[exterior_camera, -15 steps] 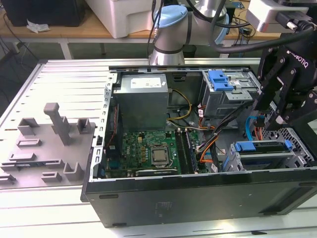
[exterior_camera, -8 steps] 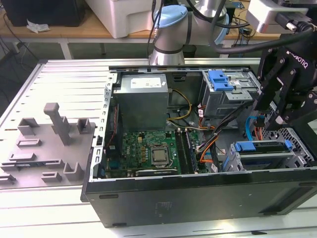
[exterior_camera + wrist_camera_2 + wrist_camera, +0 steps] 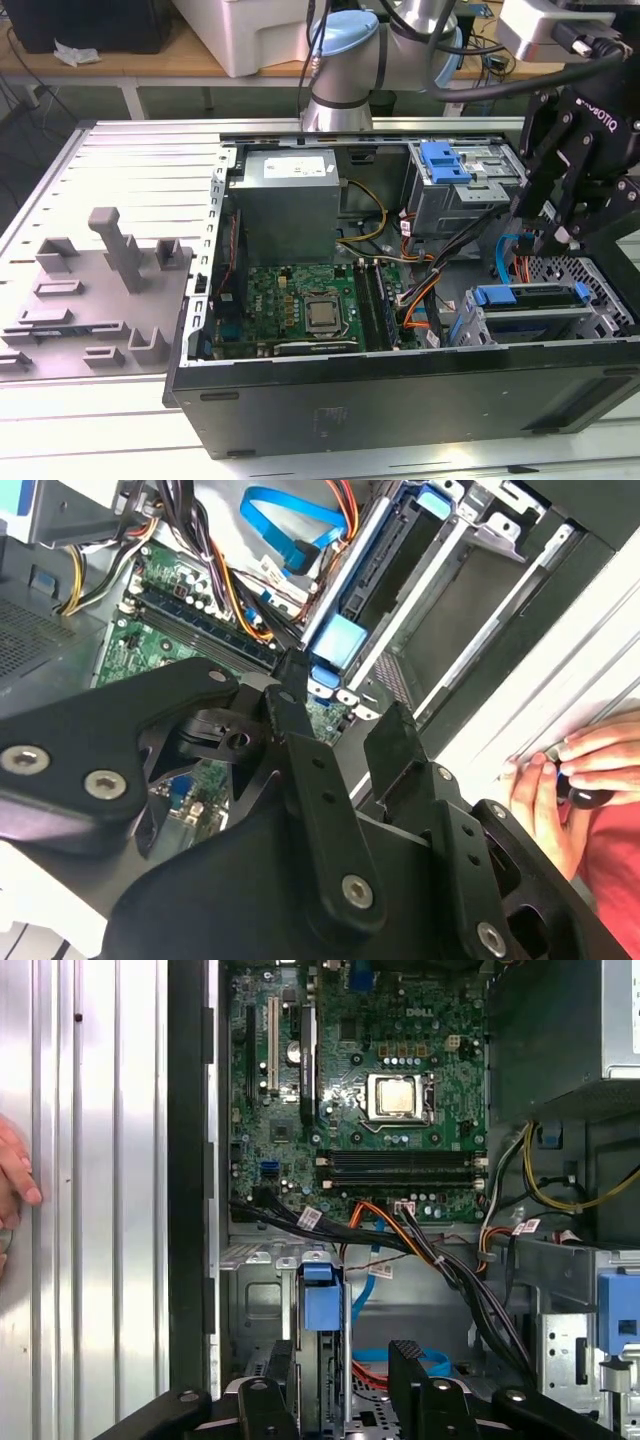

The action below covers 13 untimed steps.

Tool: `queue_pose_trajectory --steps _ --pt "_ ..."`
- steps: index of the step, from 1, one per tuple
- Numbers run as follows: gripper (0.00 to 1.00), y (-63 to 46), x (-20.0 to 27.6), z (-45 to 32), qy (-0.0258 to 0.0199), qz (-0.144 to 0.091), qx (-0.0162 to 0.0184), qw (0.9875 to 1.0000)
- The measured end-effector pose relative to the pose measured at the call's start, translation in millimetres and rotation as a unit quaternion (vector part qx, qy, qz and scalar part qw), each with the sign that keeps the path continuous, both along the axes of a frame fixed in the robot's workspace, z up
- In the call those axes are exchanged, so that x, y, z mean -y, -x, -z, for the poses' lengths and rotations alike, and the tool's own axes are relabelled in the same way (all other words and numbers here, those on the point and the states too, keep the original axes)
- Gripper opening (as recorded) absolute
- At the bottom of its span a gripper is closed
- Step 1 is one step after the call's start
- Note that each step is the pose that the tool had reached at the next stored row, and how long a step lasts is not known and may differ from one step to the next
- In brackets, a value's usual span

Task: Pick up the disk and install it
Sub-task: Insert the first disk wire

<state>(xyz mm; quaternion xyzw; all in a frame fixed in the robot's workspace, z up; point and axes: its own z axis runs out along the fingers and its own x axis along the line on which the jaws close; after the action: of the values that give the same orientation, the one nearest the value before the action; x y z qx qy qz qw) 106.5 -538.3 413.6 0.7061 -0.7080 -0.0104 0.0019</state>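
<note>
The disk stands on edge in the lower drive cage at the front corner of the open computer case, on the exterior view's right, with its blue carrier rail uppermost. My gripper hangs just above it, open and holding nothing. In the first wrist view, the disk's blue tab lies just beyond the two black fingertips, nearer the other fingertip. In the second wrist view, the same blue tab shows past my gripper.
Inside the case are a green motherboard, a grey power supply, orange, black and blue cables, and an upper drive bay with a blue latch. A grey fixture lies on the table. A person's hand rests beside the case.
</note>
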Motion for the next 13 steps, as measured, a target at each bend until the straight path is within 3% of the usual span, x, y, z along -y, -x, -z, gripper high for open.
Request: queue_pose_trajectory --steps 3,10,13 --pt "0.5 -1.9 -1.4 0.5 0.0022 0.007 0.0 1.0" --pt "0.5 -8.4 -2.0 1.5 0.0141 0.033 0.0 0.9994" --pt "0.5 -11.2 -2.2 1.7 0.0168 0.044 -0.0001 0.9989"
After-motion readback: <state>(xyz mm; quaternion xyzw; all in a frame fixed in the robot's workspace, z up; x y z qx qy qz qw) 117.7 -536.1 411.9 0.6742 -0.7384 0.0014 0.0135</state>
